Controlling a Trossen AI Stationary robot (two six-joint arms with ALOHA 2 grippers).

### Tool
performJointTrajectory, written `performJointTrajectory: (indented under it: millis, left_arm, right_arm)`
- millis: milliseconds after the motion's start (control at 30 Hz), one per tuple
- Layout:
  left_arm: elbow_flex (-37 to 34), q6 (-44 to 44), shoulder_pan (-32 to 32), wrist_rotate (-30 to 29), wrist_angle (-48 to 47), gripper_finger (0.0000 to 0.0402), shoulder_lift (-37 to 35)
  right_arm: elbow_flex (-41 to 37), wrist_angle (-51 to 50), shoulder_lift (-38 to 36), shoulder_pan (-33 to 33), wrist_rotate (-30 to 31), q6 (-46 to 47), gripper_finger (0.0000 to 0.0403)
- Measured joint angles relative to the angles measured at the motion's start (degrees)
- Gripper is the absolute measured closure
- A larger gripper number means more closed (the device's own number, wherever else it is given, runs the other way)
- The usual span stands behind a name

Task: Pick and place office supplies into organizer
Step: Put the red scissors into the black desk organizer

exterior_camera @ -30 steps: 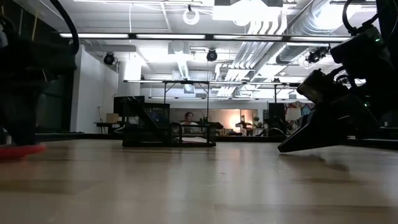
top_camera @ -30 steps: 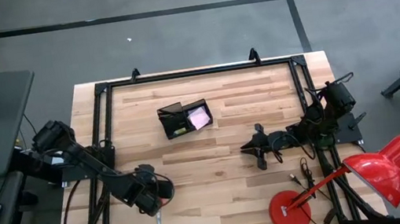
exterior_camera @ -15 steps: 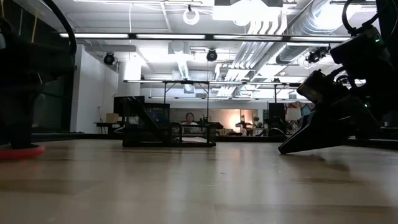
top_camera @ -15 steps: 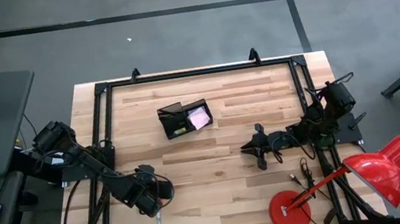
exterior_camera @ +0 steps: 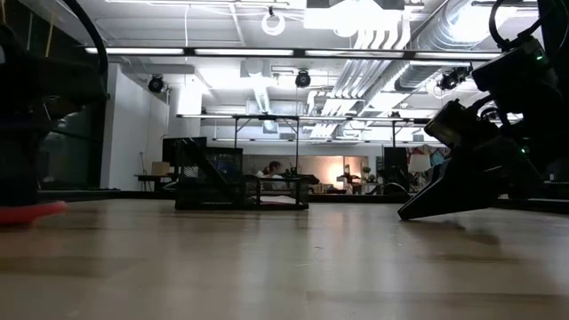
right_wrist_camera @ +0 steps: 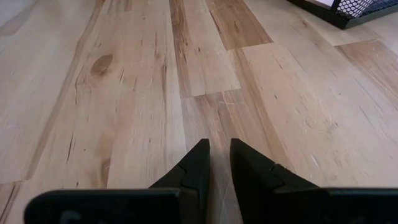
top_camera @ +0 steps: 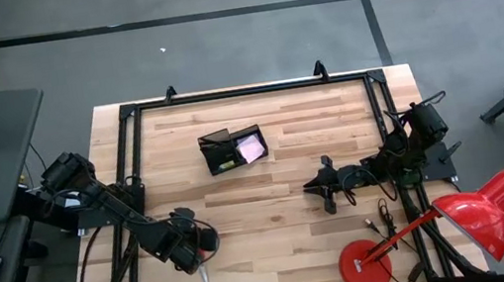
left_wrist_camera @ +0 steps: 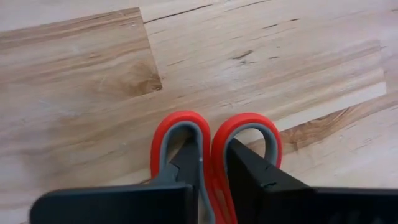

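left tool [left_wrist_camera: 214,186] clamped on red-handled scissors [left_wrist_camera: 214,146], low on worktop [top_camera: 284,156]. right tool [right_wrist_camera: 216,165] nearly closed, empty, idle. next, probably: lifting toward organizer [top_camera: 233,150].

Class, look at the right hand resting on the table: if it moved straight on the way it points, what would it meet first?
Probably nothing at first: the right hand faces bare table; the organizer lies off to one side of its line.

You see a counter [left_wrist_camera: 93,74] of pale wooden planks, grain and knots plain, with a matt, lightly scuffed finish. The scissors [left_wrist_camera: 214,149] show smooth red plastic handle loops lined with grey. The left tool [left_wrist_camera: 211,186] pinching them looks like matt black plastic. Beyond them, the organizer [right_wrist_camera: 348,9] shows black mesh.
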Motion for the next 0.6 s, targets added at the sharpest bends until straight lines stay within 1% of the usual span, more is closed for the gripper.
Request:
performJointTrajectory:
  millis: [67, 167, 300, 433, 600]
  left_arm:
    - [0.0, 1.2, 0.0, -0.9, 0.2, 0.0358, 0.1]
    - [-0.2, 4.6, 0.1, -5.6, 0.3, 0.0355, 0.3]
    - [-0.2, 10.5, 0.1, -9.9, 0.2, 0.0374, 0.2]
    - [-0.1, 14.4, 0.1, -13.1, 0.0, 0.0397, 0.2]
    - [-0.2, 15.9, 0.0, -14.8, 0.0, 0.0394, 0.2]
  right_arm:
    - [0.0, 0.0, 0.0, 0.0, 0.0, 0.0, 0.0345]
    - [0.0, 0.0, 0.0, 0.0, 0.0, 0.0, 0.0345]
    - [0.0, 0.0, 0.0, 0.0, 0.0, 0.0, 0.0345]
    - [0.0, 0.0, 0.0, 0.0, 0.0, 0.0, 0.0345]
    - [0.0, 0.0, 0.0, 0.0, 0.0, 0.0, 0.0345]
